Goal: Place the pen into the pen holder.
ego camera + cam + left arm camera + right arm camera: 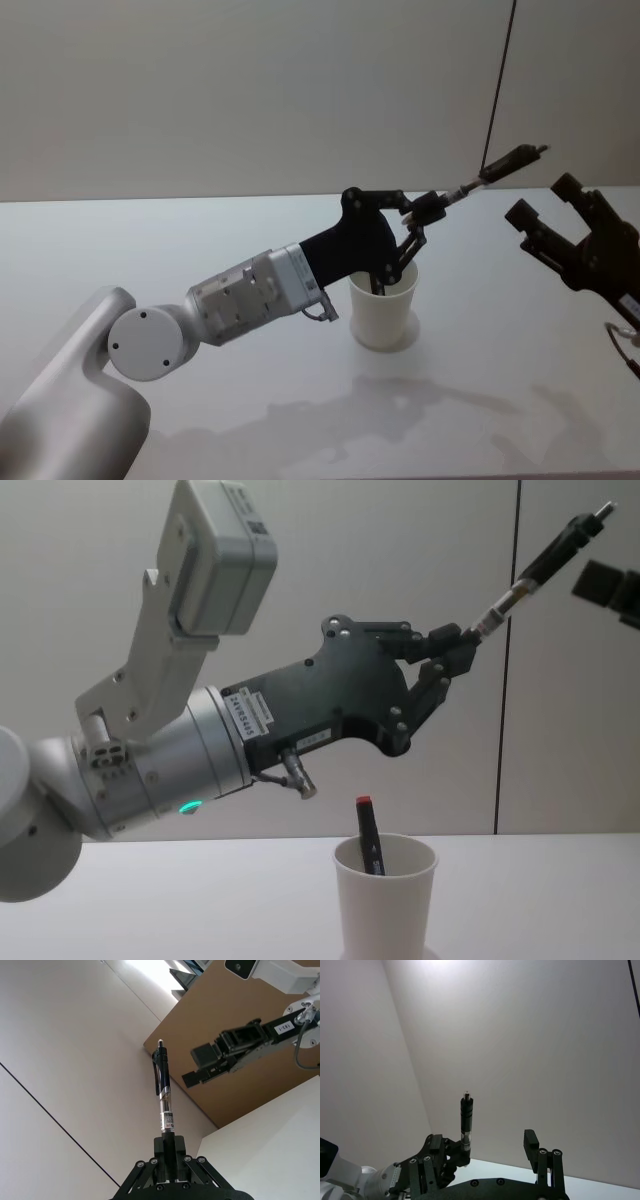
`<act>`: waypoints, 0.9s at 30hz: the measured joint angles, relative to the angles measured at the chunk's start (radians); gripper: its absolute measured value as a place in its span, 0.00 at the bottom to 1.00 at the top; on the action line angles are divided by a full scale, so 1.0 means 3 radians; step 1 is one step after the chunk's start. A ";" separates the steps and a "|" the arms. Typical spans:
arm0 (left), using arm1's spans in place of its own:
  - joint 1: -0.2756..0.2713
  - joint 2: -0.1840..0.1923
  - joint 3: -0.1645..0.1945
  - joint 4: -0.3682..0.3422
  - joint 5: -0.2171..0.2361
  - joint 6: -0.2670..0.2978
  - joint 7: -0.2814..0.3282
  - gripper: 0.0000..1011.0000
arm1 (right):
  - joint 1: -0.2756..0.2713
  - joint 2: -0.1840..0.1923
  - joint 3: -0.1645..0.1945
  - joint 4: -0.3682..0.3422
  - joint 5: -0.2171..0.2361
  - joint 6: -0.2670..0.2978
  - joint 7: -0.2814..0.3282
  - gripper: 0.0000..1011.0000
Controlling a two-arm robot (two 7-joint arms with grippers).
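- Left pincer (pixel 437 203) is clamped on the pen (pixel 497 168) by one end, tilted up, above the cup (pixel 383 310) on the tabletop (pixel 180 235).
- Right pincer (pixel 540 198) gapes wide near the pen's top; I fear a bump could knock it loose.

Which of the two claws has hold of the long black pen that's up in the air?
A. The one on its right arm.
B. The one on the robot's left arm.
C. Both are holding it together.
B: the left gripper is shut on the lower end of the pen, while the right gripper stands open and apart from it.
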 joint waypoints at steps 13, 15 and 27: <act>0.0000 0.0000 0.0000 0.0000 0.0000 0.0000 0.0000 0.12 | 0.0017 -0.0049 -0.0064 -0.0112 0.0132 0.0119 -0.0158 0.99; 0.0000 0.0000 0.0000 0.0000 0.0000 0.0000 0.0000 0.12 | 0.0020 -0.0068 -0.0082 -0.0135 0.0145 0.0144 -0.0204 0.99; 0.0000 0.0000 0.0000 0.0000 0.0000 0.0000 0.0000 0.12 | 0.0048 -0.0155 -0.0169 -0.0203 0.0208 0.0244 -0.0379 0.98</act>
